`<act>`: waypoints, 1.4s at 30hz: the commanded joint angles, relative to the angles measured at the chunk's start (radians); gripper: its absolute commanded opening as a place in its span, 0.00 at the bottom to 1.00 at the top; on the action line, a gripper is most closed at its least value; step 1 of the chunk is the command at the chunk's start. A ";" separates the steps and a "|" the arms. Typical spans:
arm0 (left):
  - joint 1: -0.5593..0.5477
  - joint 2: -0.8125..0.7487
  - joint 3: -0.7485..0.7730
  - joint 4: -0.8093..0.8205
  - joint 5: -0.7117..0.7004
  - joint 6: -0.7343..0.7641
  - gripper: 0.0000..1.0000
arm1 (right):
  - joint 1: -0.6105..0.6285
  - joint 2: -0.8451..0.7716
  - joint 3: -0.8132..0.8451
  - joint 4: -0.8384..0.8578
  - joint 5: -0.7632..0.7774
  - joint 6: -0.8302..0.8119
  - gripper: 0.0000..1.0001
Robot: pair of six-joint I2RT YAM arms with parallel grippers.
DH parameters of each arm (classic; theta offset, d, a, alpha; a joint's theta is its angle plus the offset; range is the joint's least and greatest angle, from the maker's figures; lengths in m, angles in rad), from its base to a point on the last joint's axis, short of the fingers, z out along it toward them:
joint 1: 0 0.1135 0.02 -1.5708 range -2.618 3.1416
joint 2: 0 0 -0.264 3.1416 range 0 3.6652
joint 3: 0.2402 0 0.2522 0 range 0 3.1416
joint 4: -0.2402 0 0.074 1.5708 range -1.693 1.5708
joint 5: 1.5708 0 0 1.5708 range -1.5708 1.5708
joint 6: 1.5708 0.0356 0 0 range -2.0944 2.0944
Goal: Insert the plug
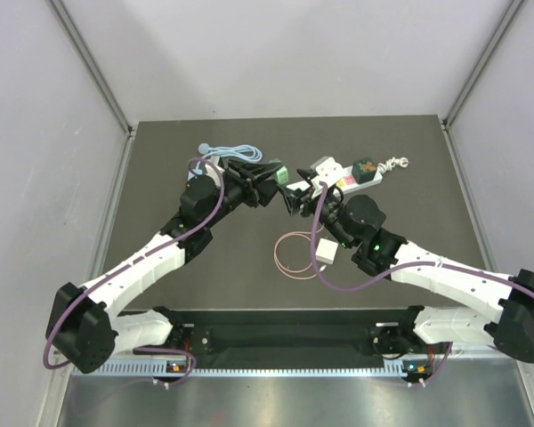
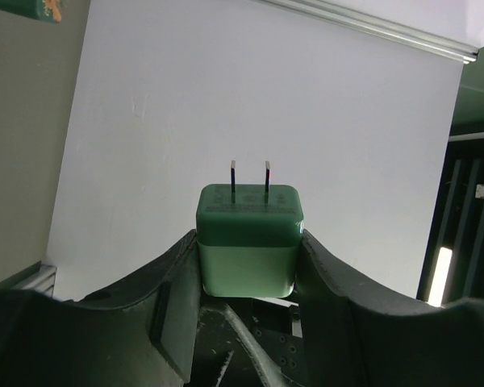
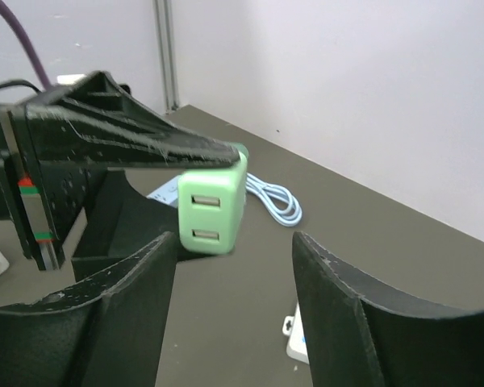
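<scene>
The left gripper (image 2: 248, 251) is shut tight on the green plug (image 2: 248, 216), with one finger on each side of it. The plug's two metal pins stick straight out, away from the gripper. The plug is up in the air, close to the middle of the desk's far edge (its other end has two little slots, seen from the right wrist camera).

The right gripper (image 1: 295, 197) sits just beside the plug. Its fingers (image 3: 133, 302) are spread wide and hold nothing.

The white power strip (image 1: 336, 174) lies flat near the far edge, a bit toward the right corner. Its near end is close to both grippers. A light blue cable (image 1: 228, 150) lies in a bundle by the far edge, more toward the left corner. A thin pink cable (image 1: 290, 255) makes a loop in the middle of the desk (image 1: 427, 196), next to a small white block (image 1: 325, 253).
</scene>
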 commanded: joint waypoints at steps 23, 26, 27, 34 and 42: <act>-0.016 -0.010 0.055 0.045 0.147 0.258 0.79 | 0.004 0.046 0.133 -0.137 0.123 0.103 0.00; -0.013 -0.030 0.051 -0.044 0.109 0.347 0.82 | -0.034 0.019 0.125 -0.246 0.150 0.198 0.00; -0.011 -0.035 0.049 -0.065 0.101 0.398 0.82 | -0.051 0.008 0.119 -0.277 0.147 0.223 0.00; 0.004 -0.047 0.067 -0.329 -0.059 0.680 0.81 | -0.215 -0.066 0.115 -0.610 0.060 0.425 0.00; 0.089 0.200 0.115 -0.261 -0.063 0.909 0.73 | -0.387 -0.078 0.137 -0.872 -0.012 0.553 0.00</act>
